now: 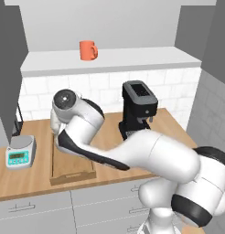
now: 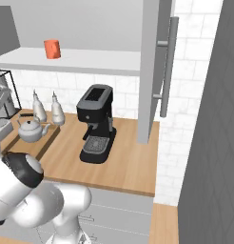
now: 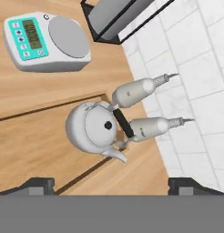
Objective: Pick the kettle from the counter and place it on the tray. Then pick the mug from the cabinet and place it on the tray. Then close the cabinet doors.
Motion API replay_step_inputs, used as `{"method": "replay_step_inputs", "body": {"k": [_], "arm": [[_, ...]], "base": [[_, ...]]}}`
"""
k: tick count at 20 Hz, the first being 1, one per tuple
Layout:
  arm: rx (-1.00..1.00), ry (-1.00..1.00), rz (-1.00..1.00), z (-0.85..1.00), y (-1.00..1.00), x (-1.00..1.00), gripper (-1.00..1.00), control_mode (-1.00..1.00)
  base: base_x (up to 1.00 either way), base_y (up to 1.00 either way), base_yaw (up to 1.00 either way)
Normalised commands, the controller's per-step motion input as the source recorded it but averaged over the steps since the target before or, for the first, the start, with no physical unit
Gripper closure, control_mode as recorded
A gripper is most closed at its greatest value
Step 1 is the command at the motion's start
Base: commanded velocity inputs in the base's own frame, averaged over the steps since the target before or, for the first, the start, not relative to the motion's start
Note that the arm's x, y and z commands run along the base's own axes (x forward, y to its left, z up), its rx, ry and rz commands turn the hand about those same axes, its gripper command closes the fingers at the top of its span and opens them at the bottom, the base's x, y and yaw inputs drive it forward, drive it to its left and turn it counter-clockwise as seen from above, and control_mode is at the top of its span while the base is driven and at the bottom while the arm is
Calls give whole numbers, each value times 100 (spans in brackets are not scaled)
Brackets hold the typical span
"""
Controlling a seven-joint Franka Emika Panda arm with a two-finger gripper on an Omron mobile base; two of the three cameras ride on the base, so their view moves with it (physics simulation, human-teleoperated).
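Jaws are hanging released above the kettle (image 3: 98,129), sitting at the tray (image 3: 36,150) corner. Move away from it, towards the mug, I reckon.

Kettle (image 3: 93,129) sits on the tray (image 1: 64,172), scale (image 1: 20,153) to its left; mug (image 1: 88,50) on the cabinet shelf (image 1: 109,61) above the bench (image 2: 128,162).

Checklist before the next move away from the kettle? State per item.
1. End effector open: ok, fingertips wide apart.
2. Kettle upright: ok.
3. Kettle roughly centred ahead of end effector: ok.
4. Clearance from bottles: not ok, both crowd the kettle's handle side.
5. Kettle already inside tray: ok.
6. Mug upright on cabinet shelf: ok.
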Motion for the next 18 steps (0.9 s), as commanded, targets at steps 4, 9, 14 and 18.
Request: {"method": "replay_step_inputs", "body": {"k": [4, 9, 14, 18], "arm": [[16, 0, -28, 96, -57, -78, -100, -100], [22, 4, -26, 50, -79, -43, -100, -100], [33, 0, -1, 6, -59, -5, -100, -100], [39, 0, -1, 34, -65, 0, -100, -100]], "base": [[0, 0, 0], [0, 0, 0], [0, 0, 0], [0, 0, 0]]}}
